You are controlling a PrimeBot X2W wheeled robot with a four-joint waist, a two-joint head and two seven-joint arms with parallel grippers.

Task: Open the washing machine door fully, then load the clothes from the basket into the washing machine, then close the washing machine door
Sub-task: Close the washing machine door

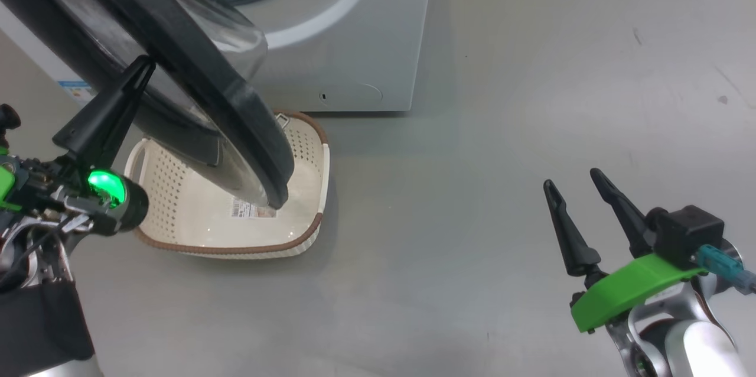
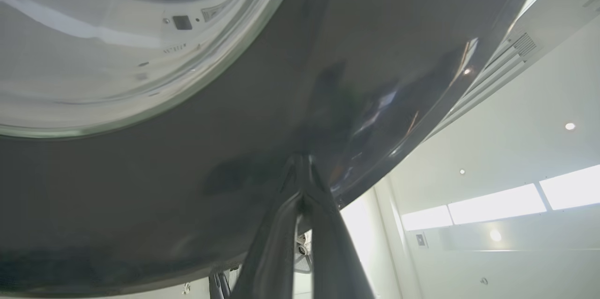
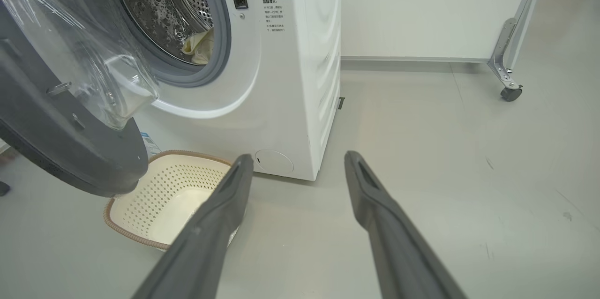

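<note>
While closed, left jaws against door [image 1: 183, 52]

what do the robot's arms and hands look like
The right hand has two long tapering black fingers, a bright green plastic guard, a black box with a teal plug, and a silver wrist. The left hand has the same fingers, a glowing green light and black cables.

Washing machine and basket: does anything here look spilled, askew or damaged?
Nothing stands out. The small cream perforated plastic basket sits upright and empty under the open round black-framed glass door; pale cream fabric lies inside the perforated steel drum. Only faint scuffs mark the grey floor.
</note>
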